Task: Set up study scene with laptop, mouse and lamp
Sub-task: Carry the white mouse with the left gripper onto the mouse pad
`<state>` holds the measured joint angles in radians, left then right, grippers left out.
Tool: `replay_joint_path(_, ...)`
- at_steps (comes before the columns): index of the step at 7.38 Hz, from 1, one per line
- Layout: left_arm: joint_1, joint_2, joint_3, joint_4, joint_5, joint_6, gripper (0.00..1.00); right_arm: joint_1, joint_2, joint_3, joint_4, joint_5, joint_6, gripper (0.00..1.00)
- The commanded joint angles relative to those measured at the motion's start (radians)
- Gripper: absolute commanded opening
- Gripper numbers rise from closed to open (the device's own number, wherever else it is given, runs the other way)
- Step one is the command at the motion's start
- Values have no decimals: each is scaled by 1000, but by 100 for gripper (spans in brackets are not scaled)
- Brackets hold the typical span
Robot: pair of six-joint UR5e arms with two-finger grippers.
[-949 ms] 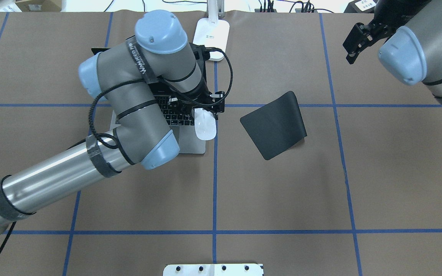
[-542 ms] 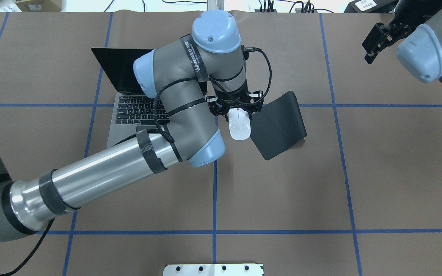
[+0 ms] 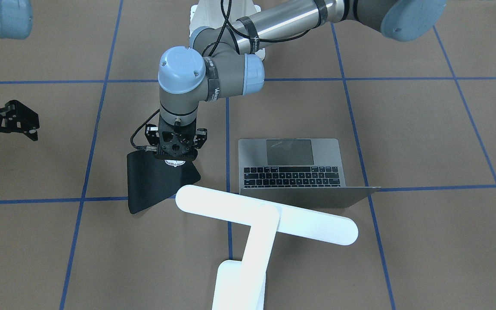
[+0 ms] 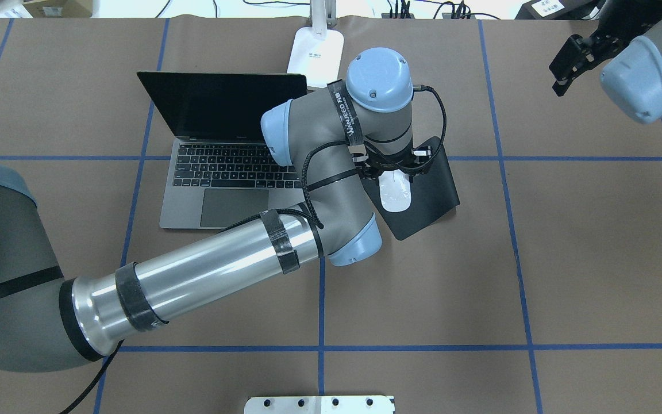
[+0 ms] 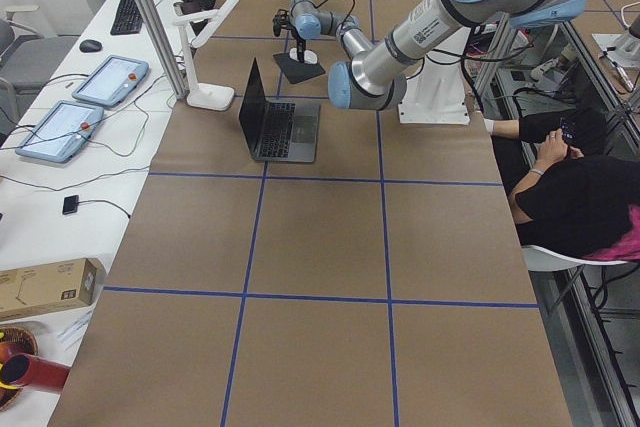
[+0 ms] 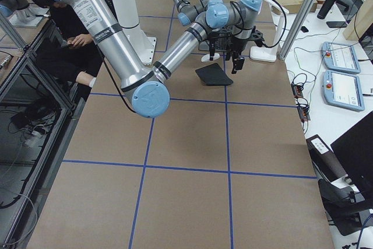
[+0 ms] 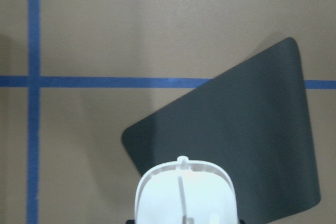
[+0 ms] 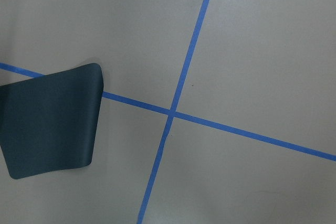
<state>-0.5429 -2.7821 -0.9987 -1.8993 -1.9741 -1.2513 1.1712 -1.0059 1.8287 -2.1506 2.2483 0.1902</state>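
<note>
L end effector (image 4: pixel 395 170) clamped on small white oval mouse (image 4: pixel 395 196), over black mouse pad (image 4: pixel 433 192). Beside pad: grey metal laptop (image 4: pixel 216 190), lid up; white bar-head desk lamp (image 3: pixel 269 217) near. R end effector (image 3: pixel 15 121) well apart from pad; fingers wide apart.

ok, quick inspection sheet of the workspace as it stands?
Surface: table covered in brown paper, blue tape grid.
Job's things: laptop open; lamp upright at far edge; mouse over the mouse pad, contact unclear.
Clutter: white bolted plate at near edge.
Tools: left tool shut on mouse; right tool off to the side, fully open.
Cables: black cable looped at left wrist.
Surroundings: seated person; side bench with tablets.
</note>
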Motion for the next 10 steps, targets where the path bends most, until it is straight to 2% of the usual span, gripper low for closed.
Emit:
replay_joint_path(1, 21, -34, 95, -96, 88, -3, 53, 25, -8, 1, -3, 2, 0, 100)
replay_joint_path(4, 34, -50, 97, -101, 90, -5, 56, 33, -25, 9, -2, 4, -2, 100)
replay_joint_path(5, 34, -50, 97, -104, 92, -4, 80, 33, -26, 11, -2, 14, 0, 100)
replay_joint_path(7, 47, -48, 97, -119, 92, -2, 91, 33, -36, 29, 0, 14, 0, 100)
replay_joint_path(9, 44, -45, 79, -106, 89, -2, 90, 50, -48, 40, 9, 33, -5, 100)
replay_joint_path(10, 38, -15, -14, 10, 83, 7, 90, 86, -135, 131, 9, 30, -8, 100)
